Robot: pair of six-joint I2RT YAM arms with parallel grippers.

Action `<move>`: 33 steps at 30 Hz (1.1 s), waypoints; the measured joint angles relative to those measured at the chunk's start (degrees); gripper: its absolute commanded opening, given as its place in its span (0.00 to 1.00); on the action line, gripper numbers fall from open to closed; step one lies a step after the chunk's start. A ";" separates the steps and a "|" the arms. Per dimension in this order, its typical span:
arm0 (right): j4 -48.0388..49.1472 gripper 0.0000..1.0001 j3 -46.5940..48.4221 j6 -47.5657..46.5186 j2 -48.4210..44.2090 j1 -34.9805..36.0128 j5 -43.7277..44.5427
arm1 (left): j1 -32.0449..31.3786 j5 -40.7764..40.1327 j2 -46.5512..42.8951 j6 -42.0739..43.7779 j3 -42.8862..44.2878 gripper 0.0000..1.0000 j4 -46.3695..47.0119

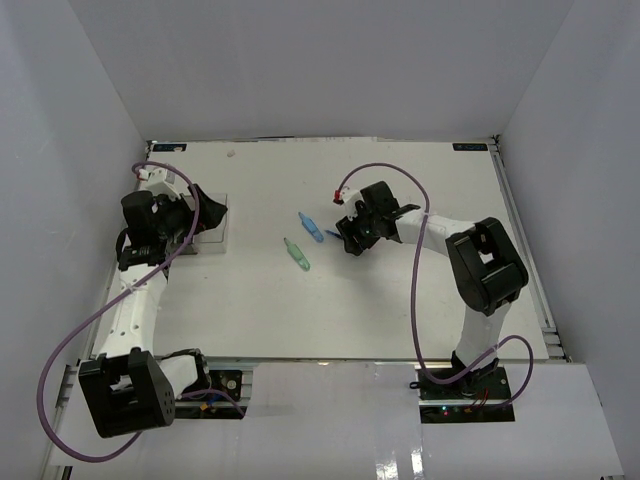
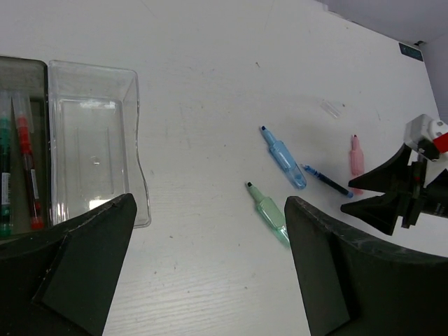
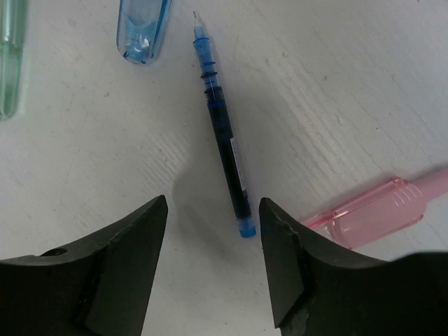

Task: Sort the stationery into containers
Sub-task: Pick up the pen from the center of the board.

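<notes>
Our right hand (image 3: 213, 210) hovers partly open, holding nothing, its jaws either side of the blue pen's (image 3: 225, 150) end on the bench (image 3: 350, 84). A pink piece (image 3: 371, 213) lies just beside. Our left hand (image 2: 210, 203) gapes wide, empty, near the clear box (image 2: 138, 161).

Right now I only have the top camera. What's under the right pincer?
Observer: A thin blue pen lies flat between the open fingers of the right pincer, not yet gripped.
Operator: Anything crowding it?
Observer: A pink marker lies beside the pen's near end, close but apart from it.
Operator: And the boxes by the left arm?
Observer: The clear box is empty. The grey box next to it holds a red pen and a green pen.
</notes>
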 measured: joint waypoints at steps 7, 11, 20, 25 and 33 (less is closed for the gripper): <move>-1.60 0.45 1.97 -1.81 3.02 0.00 0.79 | 0.00 2.01 -0.13 -0.61 0.00 0.98 0.63; -1.55 0.38 1.66 -2.14 3.02 0.00 1.86 | 0.00 2.47 -0.13 -0.85 0.00 0.98 0.70; 1.31 0.13 -3.04 -1.07 -0.24 0.79 5.18 | -0.02 4.66 -0.13 -1.68 -0.46 0.95 2.16; 0.20 0.11 -6.69 1.11 -4.02 2.38 6.29 | -2.14 4.52 -0.63 -2.32 -1.22 0.92 2.34; 3.91 0.08 -16.52 11.78 -19.52 7.23 5.46 | -11.63 2.40 -6.60 -6.64 -2.82 0.89 3.50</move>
